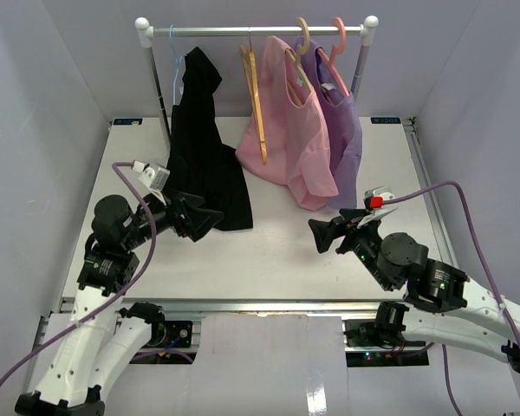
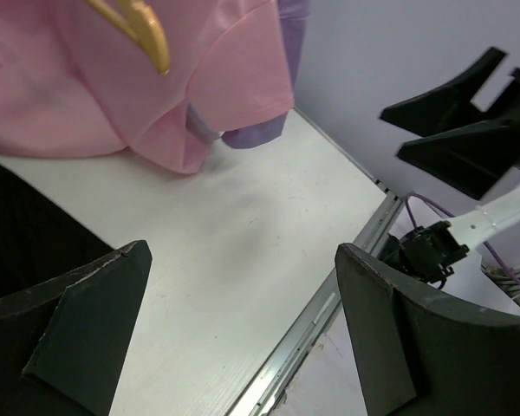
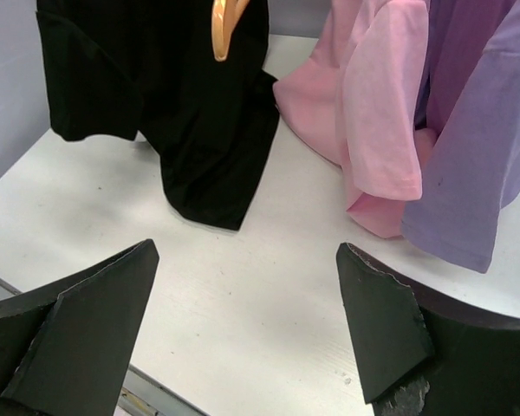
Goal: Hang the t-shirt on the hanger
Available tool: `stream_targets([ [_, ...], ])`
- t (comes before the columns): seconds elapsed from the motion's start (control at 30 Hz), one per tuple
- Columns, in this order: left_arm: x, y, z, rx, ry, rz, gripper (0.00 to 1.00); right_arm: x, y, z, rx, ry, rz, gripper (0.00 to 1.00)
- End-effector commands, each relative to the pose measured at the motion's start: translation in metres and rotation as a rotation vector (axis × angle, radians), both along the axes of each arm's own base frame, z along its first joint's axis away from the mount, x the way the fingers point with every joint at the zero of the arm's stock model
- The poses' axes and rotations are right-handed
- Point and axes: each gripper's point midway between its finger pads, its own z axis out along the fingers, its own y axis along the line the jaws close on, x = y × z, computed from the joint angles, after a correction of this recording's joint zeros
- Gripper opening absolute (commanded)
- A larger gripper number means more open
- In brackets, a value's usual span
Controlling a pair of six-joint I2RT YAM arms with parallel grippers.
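Observation:
The black t-shirt (image 1: 204, 143) hangs from the thin light-blue hanger (image 1: 176, 69) at the left end of the rack rail, its lower part trailing onto the table. It also shows in the right wrist view (image 3: 182, 95) and at the left edge of the left wrist view (image 2: 17, 234). My left gripper (image 1: 210, 221) is open and empty just beside the shirt's lower hem; its jaws (image 2: 243, 329) stand wide over bare table. My right gripper (image 1: 322, 234) is open and empty (image 3: 247, 329), high over the table right of the shirt.
A bare tan-orange hanger (image 1: 256, 104), a pink garment (image 1: 286, 143) and a purple garment (image 1: 345, 130) on a pink hanger (image 1: 334, 56) hang on the same rack rail (image 1: 260, 30). The metal table edge (image 2: 329, 303) runs below the left gripper.

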Motion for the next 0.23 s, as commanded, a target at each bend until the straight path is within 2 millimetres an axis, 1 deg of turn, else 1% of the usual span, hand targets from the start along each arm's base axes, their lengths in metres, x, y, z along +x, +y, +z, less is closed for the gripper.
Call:
stream_targets([
  [0.0, -0.0267, -0.0054, 0.0235, -0.046, -0.114, -0.091, 0.98, 0.003, 0.0002, -0.0008, 0.027, 0.014, -0.029, 0.9],
  [0.1, -0.0319, -0.0031, 0.0217, -0.03, -0.123, -0.089, 0.98, 0.0031, 0.004, -0.0038, 0.021, 0.024, -0.024, 0.9],
  [0.2, -0.0327, -0.001, 0.0199, -0.011, -0.127, -0.08, 0.98, 0.0022, 0.006, -0.0037, 0.023, 0.028, -0.015, 0.9],
])
